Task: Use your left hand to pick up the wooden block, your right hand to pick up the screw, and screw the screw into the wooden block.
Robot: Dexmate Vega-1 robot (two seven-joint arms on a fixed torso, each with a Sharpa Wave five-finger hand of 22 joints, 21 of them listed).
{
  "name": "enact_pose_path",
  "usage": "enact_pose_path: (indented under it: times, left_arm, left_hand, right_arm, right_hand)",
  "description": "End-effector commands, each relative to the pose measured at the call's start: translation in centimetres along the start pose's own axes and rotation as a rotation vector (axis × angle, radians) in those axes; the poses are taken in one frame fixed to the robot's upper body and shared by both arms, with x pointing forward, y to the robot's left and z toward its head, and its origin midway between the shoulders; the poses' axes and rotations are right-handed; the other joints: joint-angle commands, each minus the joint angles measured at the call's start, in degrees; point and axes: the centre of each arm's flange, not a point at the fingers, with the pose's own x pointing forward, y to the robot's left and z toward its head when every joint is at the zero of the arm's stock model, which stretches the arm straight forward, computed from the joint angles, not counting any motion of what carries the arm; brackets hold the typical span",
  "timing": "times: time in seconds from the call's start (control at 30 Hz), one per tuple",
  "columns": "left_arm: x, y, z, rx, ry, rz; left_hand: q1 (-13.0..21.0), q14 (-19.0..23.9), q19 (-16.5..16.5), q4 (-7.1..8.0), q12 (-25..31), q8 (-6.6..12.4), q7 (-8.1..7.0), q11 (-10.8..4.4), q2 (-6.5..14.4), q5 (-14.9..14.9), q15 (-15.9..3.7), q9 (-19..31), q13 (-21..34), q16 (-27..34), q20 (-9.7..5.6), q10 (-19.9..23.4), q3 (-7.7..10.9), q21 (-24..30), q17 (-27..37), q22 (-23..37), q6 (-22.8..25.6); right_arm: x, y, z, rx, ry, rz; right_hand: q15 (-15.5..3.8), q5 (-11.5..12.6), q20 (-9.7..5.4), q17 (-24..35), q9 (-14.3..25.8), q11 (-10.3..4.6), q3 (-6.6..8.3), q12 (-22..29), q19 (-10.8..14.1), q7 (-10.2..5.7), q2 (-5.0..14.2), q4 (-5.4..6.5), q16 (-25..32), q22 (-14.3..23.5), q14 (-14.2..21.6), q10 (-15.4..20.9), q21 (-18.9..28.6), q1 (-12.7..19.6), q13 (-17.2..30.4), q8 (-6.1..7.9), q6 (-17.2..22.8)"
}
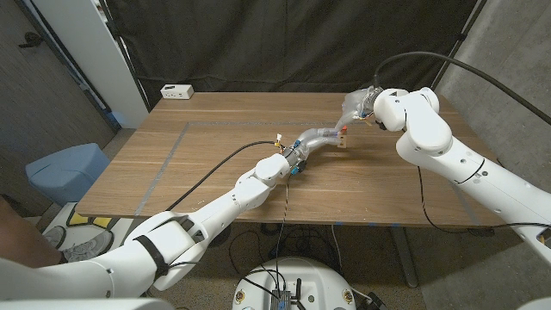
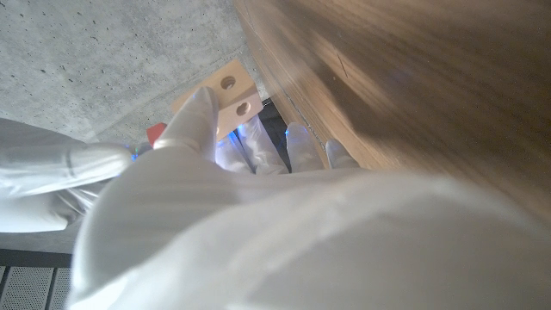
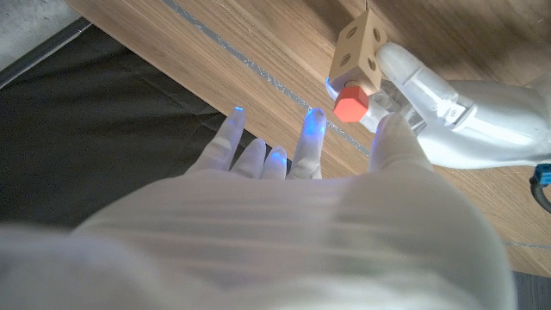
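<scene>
In the head view my left hand (image 1: pixel 314 139) holds the small wooden block (image 1: pixel 343 138) just above the table, right of the middle. In the left wrist view its thumb (image 2: pixel 194 116) presses the block (image 2: pixel 232 90), which shows two holes. A red-headed screw (image 3: pixel 351 102) sticks out of the block (image 3: pixel 355 47), with my left hand (image 3: pixel 448 103) beside it. My right hand (image 1: pixel 360 105) hovers just behind the block. Its fingers (image 3: pixel 312 129) are spread, and the thumb reaches close to the screw head. From the left wrist, the screw (image 2: pixel 156 132) sits by a right fingertip (image 2: pixel 116 155).
A white box (image 1: pixel 177 90) stands at the wooden table's (image 1: pixel 224 185) back left corner. A grey tape line (image 1: pixel 172 148) crosses its left part. A blue bin (image 1: pixel 65 168) stands on the floor to the left. A black cable (image 1: pixel 215 168) lies along my left arm.
</scene>
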Motion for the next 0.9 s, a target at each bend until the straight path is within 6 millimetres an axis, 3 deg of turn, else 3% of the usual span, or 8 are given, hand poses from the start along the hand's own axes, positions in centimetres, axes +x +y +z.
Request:
enact_pose_path:
  times: [0.03, 0.4, 0.9]
  left_arm:
    - [-0.07, -0.15, -0.02, 0.001, 0.002, 0.001]
    - [-0.09, -0.28, 0.02, 0.0, 0.002, -0.001]
    - [-0.27, -0.59, 0.04, -0.003, 0.0, -0.001]
  left_hand:
    - [-1.28, 0.49, 0.36, 4.1, 0.41, 0.54, 2.32, 0.02, 2.19, 0.37, -0.97, 0.19, 0.01, -0.1, 0.12, 0.21, 4.55, 0.35, -0.03, 0.29, 2.94]
    - [-1.45, 0.49, 0.37, 4.1, 0.41, 0.53, 2.38, 0.02, 2.23, 0.36, -0.99, 0.19, -0.05, -0.08, 0.07, 0.22, 4.64, 0.35, -0.01, 0.29, 2.93]
    - [-1.7, 0.45, 0.49, 4.11, 0.45, 0.54, 2.53, 0.1, 2.29, 0.37, -0.87, 0.2, -0.06, -0.09, 0.03, 0.23, 4.82, 0.39, 0.0, 0.29, 3.02]
  right_arm:
    - [-0.29, -0.28, 0.24, -0.033, -0.005, 0.024]
    - [-0.29, -0.09, 0.39, -0.059, 0.012, 0.009]
    - [-0.5, 0.34, 0.67, -0.065, 0.017, -0.029]
  right_hand:
    - [0.06, -0.09, -0.09, 0.06, -0.12, -0.57, 0.68, 0.02, -0.37, -0.6, -0.32, -0.62, 0.12, 0.11, -0.53, -0.97, 0.03, 2.47, 0.13, -0.25, -0.52]
    - [-0.64, 0.02, -0.34, 0.06, -0.25, -1.62, 1.85, 0.34, -0.16, -2.0, -0.91, -0.95, 0.33, 0.1, -0.82, -1.45, 0.22, 6.09, 0.09, -0.22, -0.42]
    - [-1.79, 0.06, -1.49, 0.02, -0.17, -2.97, 2.73, 1.02, 1.07, -2.89, -1.03, -0.2, 0.86, 0.14, 0.35, -0.05, 0.58, 8.8, 0.07, 1.29, 3.14]
